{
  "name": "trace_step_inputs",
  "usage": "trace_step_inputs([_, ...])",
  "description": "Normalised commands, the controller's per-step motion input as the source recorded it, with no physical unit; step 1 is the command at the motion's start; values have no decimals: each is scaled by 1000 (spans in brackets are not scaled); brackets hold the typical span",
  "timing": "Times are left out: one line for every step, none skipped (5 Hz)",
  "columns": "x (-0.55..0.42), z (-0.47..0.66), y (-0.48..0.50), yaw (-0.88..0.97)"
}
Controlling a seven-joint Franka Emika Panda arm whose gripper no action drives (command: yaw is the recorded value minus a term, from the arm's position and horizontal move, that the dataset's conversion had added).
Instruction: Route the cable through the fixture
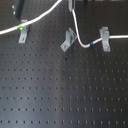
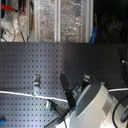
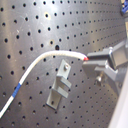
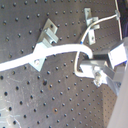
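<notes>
The white cable [image 1: 76, 27] runs from the first exterior view's left through an upright clip, where its green band [image 1: 20, 26] shows. It rises to my gripper [image 1: 71, 4] at the top edge, then drops past the fixture. Its blue band [image 1: 89, 44] sits just before another upright clip. The fixture [image 1: 68, 40], a skewed grey clip, stands between them with no cable in its fork. In the first wrist view my gripper [image 3: 100, 62] is shut on the cable [image 3: 40, 62] above the fixture [image 3: 60, 84]. The second wrist view shows the gripper [image 4: 95, 67] holding the cable [image 4: 60, 50].
Two upright grey clips [image 1: 22, 34] [image 1: 105, 39] hold the cable on the black perforated board [image 1: 60, 90]. In the second exterior view my white arm [image 2: 92, 107] covers the lower right, and shelves with clutter [image 2: 50, 20] stand behind the board.
</notes>
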Motion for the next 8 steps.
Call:
trace_step_inputs([25,69,144,0])
trace_step_inputs([17,24,-61,0])
trace_step_inputs([-37,241,-17,0])
trace_step_inputs([-158,331,-174,0])
trace_step_inputs([-266,281,-260,0])
trace_step_inputs([-363,215,-346,-106])
trace_step_inputs([-411,33,-230,-6])
trace_step_inputs([-7,9,-4,0])
